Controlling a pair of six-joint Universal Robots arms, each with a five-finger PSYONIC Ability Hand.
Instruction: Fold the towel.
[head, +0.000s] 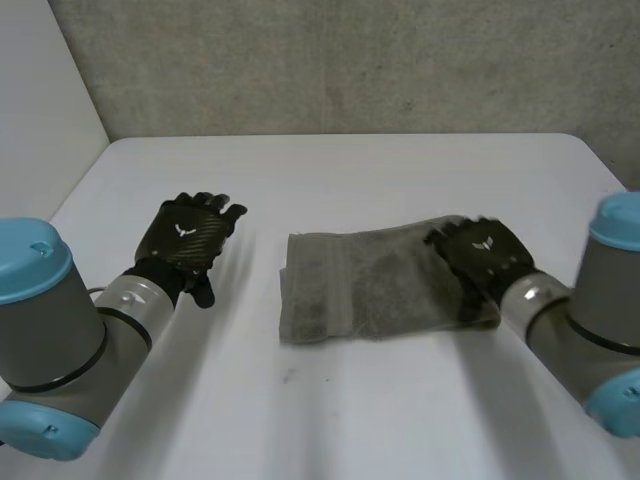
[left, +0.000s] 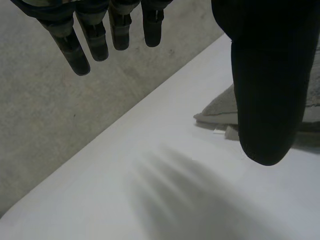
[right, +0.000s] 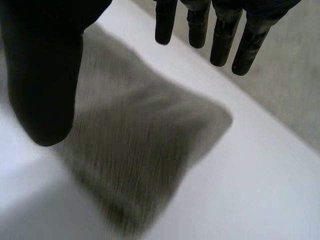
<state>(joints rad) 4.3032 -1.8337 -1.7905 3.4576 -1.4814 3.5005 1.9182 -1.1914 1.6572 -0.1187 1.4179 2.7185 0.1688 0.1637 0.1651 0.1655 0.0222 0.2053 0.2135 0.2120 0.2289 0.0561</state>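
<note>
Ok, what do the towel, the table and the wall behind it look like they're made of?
The towel looks like grey terry cloth, probably cotton: fuzzy nap, with a flatter woven band near one end. The table is smooth matt white, perhaps laminate or painted board; the look leaves that open. The wall is rough, speckled grey, likely concrete or plaster.

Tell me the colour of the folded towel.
The folded terry towel is olive-grey, clearest in the head view.

Grey towel (head: 370, 285) lies folded (rumpled rectangle) on the table
</note>
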